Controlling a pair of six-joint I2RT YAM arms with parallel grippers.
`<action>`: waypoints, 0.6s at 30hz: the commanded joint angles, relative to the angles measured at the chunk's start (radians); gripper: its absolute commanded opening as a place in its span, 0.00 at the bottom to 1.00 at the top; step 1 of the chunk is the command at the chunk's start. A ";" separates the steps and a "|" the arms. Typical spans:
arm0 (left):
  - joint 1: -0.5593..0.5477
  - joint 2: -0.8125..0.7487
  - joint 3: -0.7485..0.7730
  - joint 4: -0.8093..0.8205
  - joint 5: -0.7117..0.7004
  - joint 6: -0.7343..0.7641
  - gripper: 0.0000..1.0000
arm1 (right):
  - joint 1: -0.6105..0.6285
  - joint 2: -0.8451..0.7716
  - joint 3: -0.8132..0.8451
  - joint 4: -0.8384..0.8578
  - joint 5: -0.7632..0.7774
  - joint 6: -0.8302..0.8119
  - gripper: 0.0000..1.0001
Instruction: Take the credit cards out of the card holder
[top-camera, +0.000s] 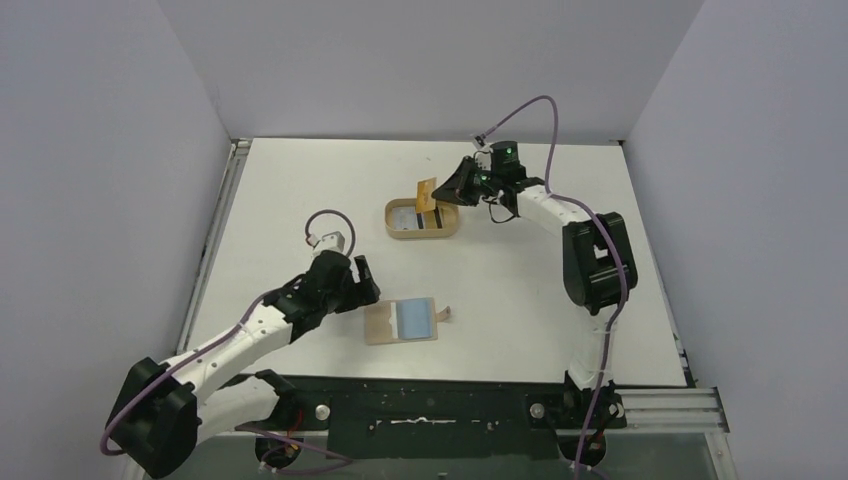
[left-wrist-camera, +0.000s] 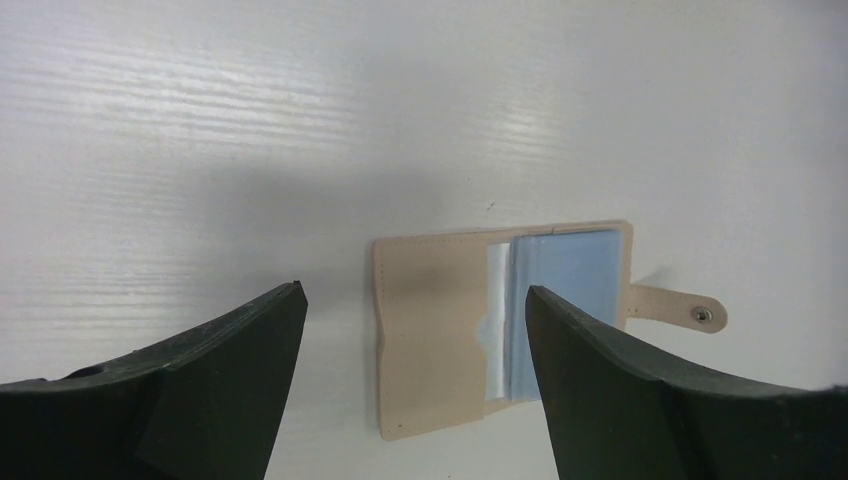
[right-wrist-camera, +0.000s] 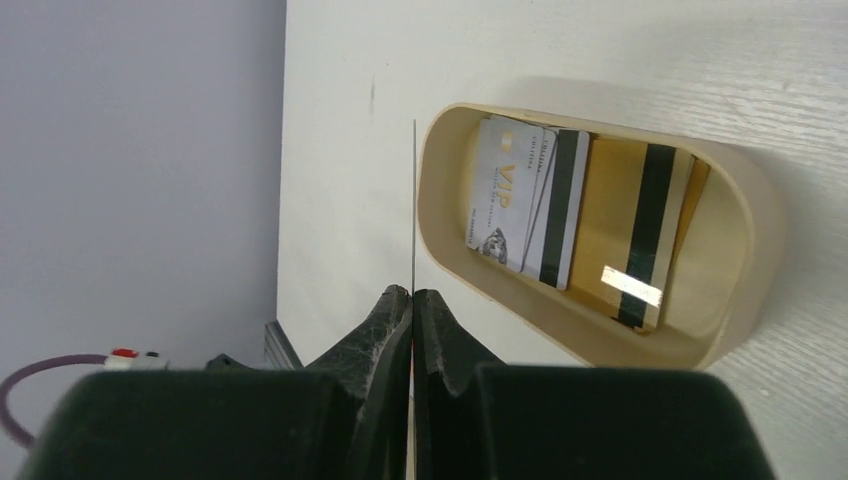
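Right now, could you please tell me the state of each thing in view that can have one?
card holder: lying open, tab unfastened.
light blue sleeves: part of the card holder, lying open.
yellow-orange card: pinched on edge by the right gripper, above the tray.
tray: holds several cards lying flat.
left gripper: open, empty.
right gripper: shut on the yellow-orange card.

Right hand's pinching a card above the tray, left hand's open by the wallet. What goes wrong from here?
1. The yellow-orange plastic card in the right hand is held over the oval tan tray, near its back rim. Released here, it may land on the other cards.
2. The light blue sleeves are part of the open tan card holder, which nothing pins. The left hand is open above it, so a pull may drag the holder along.
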 joint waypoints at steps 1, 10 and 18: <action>0.092 -0.113 0.028 0.079 0.149 0.204 0.79 | -0.014 0.027 0.068 -0.087 -0.045 -0.071 0.00; 0.205 -0.251 -0.017 0.177 0.314 0.330 0.79 | -0.029 0.077 0.092 -0.173 -0.058 -0.155 0.00; 0.223 -0.278 -0.031 0.168 0.312 0.309 0.78 | -0.042 0.126 0.098 -0.159 -0.048 -0.172 0.00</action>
